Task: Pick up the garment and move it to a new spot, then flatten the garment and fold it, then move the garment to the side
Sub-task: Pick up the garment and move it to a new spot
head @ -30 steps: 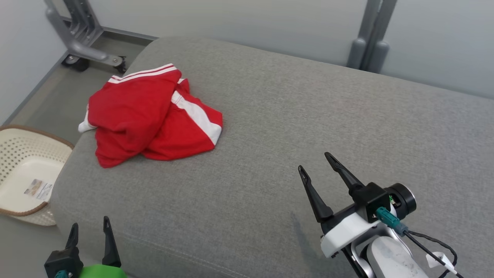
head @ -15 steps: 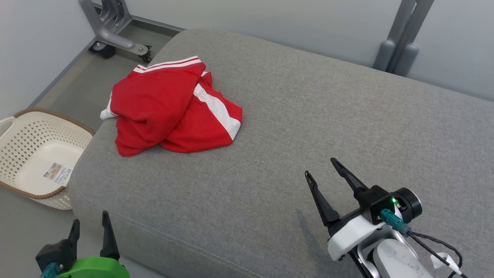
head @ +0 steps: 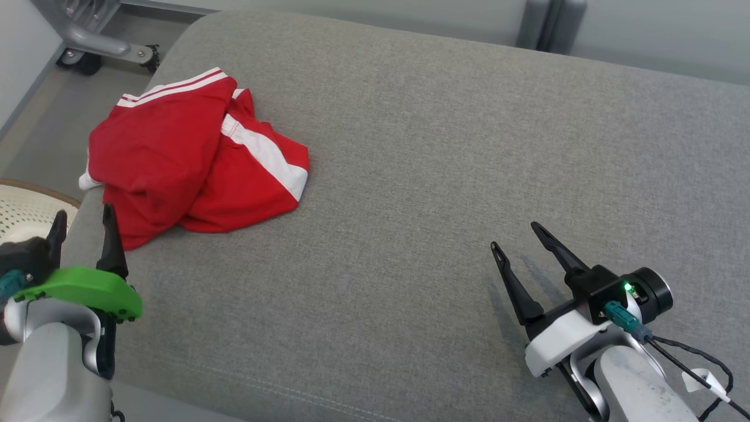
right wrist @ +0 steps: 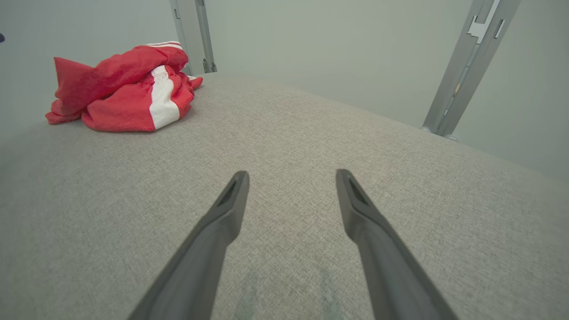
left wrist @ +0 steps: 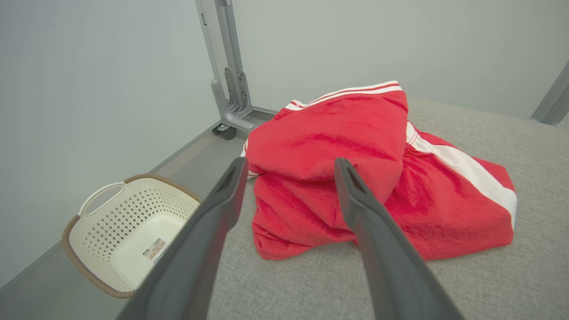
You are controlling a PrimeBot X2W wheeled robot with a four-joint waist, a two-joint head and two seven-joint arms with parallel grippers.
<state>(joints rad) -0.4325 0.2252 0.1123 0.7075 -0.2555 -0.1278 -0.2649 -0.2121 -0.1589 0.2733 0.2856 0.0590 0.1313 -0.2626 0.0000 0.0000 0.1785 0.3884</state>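
Note:
The garment (head: 187, 155) is a crumpled red piece with white stripes, lying in a heap at the left end of a grey cushioned surface (head: 410, 176). It appears close up in the left wrist view as the garment (left wrist: 355, 178) and far off at upper left in the right wrist view as the garment (right wrist: 124, 84). My left gripper (head: 82, 211) is open, hovering just short of the heap's near edge, apart from it. Over bare fabric at the lower right my right gripper (head: 515, 234) stands open, holding nothing.
A cream perforated basket (left wrist: 129, 226) with a brown rim stands on the floor to the left of the cushion; its rim also peeks in as the basket (head: 29, 199). A grey metal frame on castors (head: 94, 44) stands behind. Grey uprights (right wrist: 471, 66) line the wall.
The head camera has shifted, so the whole picture has slid. My left arm has risen and come forward toward the garment's near edge. The right gripper has come down a little and shifted sideways.

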